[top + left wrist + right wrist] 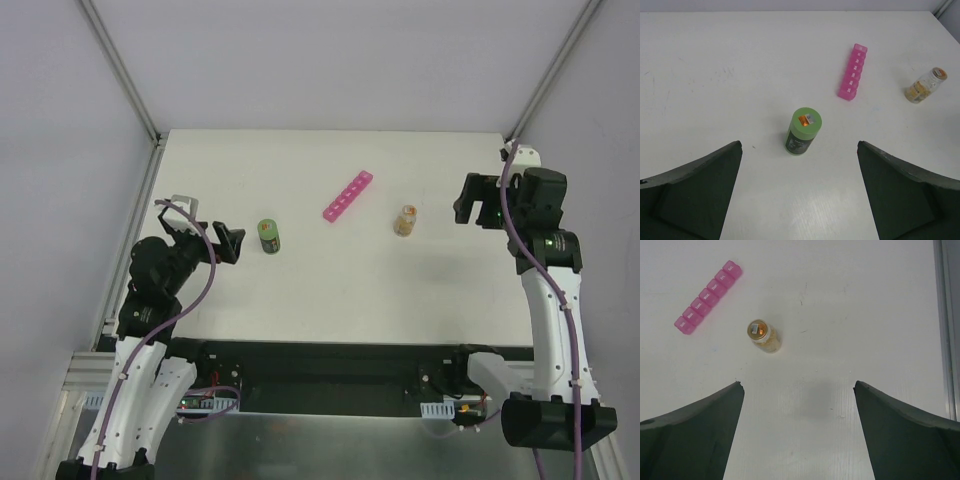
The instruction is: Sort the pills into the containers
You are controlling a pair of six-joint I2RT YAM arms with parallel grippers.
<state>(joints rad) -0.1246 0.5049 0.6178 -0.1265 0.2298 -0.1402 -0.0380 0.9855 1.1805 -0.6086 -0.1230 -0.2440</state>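
Observation:
The containers are the square lidded compartments of a bright-pink pill organizer lying at an angle in mid-table, lids shut; it also shows in the left wrist view and the right wrist view. The pills are tiny amber pieces inside a small clear bottle standing upright to the organizer's right. My left gripper is open and empty at the table's left, facing a green bottle. My right gripper is open and empty, to the right of the clear bottle. Both jaws stand wide apart in the wrist views.
A green bottle with a green top stands upright left of the organizer, just ahead of my left fingers. A metal frame rail runs along the table's right edge.

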